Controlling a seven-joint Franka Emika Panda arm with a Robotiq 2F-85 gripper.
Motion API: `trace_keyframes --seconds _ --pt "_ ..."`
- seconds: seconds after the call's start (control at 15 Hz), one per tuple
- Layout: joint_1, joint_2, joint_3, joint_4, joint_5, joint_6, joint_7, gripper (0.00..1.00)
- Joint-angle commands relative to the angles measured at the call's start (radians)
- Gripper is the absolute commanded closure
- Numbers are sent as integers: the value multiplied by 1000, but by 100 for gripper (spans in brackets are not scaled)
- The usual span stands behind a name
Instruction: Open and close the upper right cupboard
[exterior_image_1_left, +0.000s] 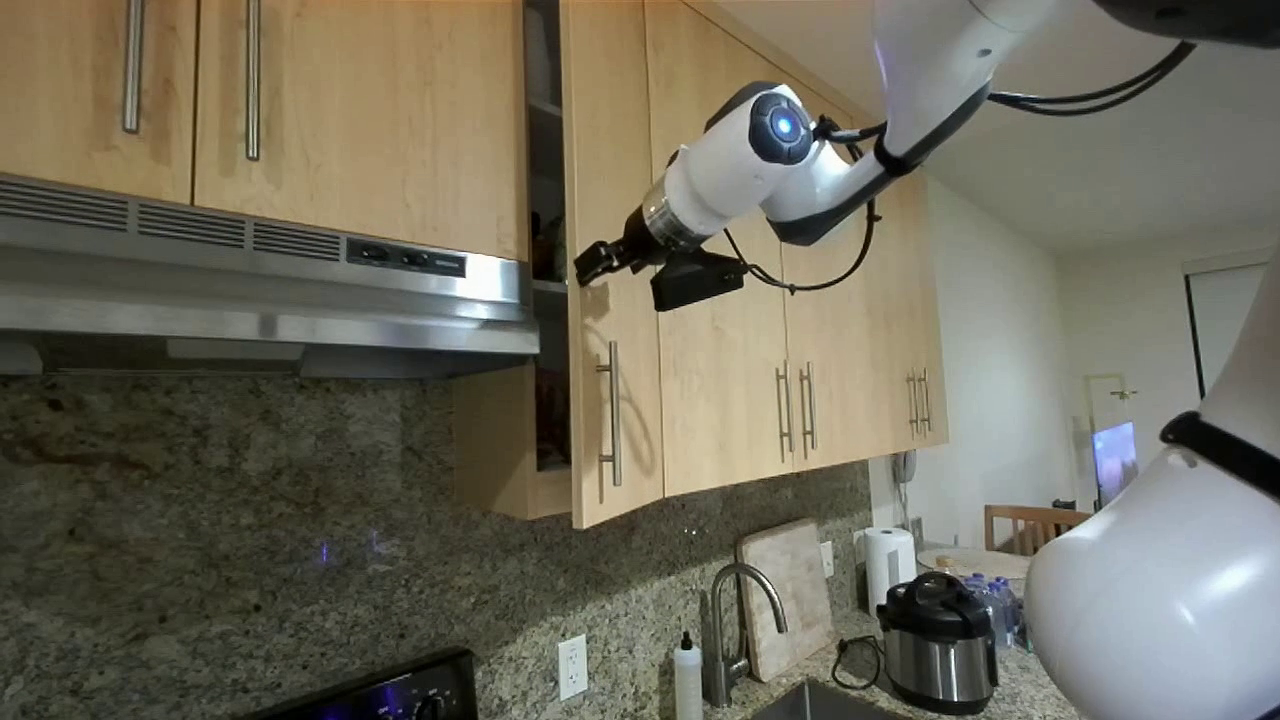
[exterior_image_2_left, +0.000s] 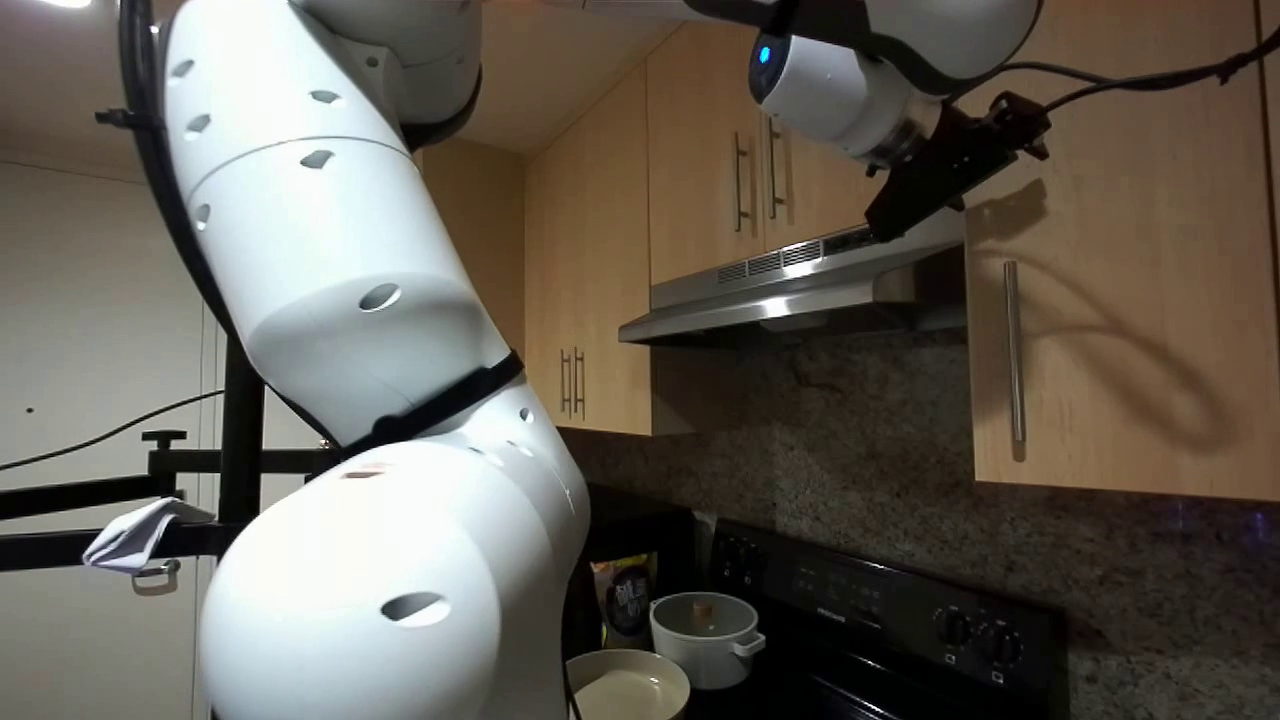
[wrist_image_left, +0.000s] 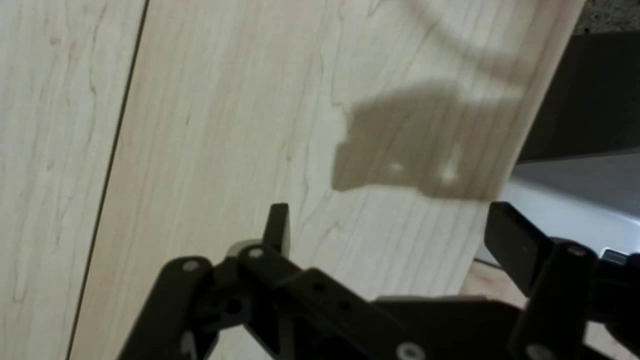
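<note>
The cupboard (exterior_image_1_left: 618, 320) hangs just beside the hood (exterior_image_1_left: 270, 290), its door (exterior_image_2_left: 1130, 340) ajar; through the gap in an exterior view, shelves (exterior_image_1_left: 548, 287) show inside. The tool (wrist_image_left: 389, 220) is near the door's free edge, above the bar handle (exterior_image_1_left: 614, 415), its fingers (wrist_image_left: 515, 245) spread wide apart in the wrist view. Whether either finger touches the door, I cannot tell. Below, a cooker (exterior_image_1_left: 938, 645) stands on the worktop (exterior_image_1_left: 1025, 695), near a tap (exterior_image_1_left: 717, 640).

Cupboard (exterior_image_1_left: 632, 320) right of range hood (exterior_image_1_left: 270, 285), end effector (wrist_image_left: 387, 222) before cupboard
</note>
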Motion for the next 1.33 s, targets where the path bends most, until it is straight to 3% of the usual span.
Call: trace_keyframes --seconds 0.0,0.13,0.2,0.47,0.73,1.13,1.27 --pt "89 5 -80 1 -17 73 -34 0" --pt "142 -4 -136 -14 -11 118 -46 0" --pt "260 5 -211 -53 -33 72 -50 0" --pt "446 -13 -376 -121 -71 70 -48 0" --pt "571 -36 -499 -179 -144 69 -39 0" --pt "511 -39 -492 -268 -316 69 35 0" --pt "453 -22 -453 -318 -394 69 78 0"
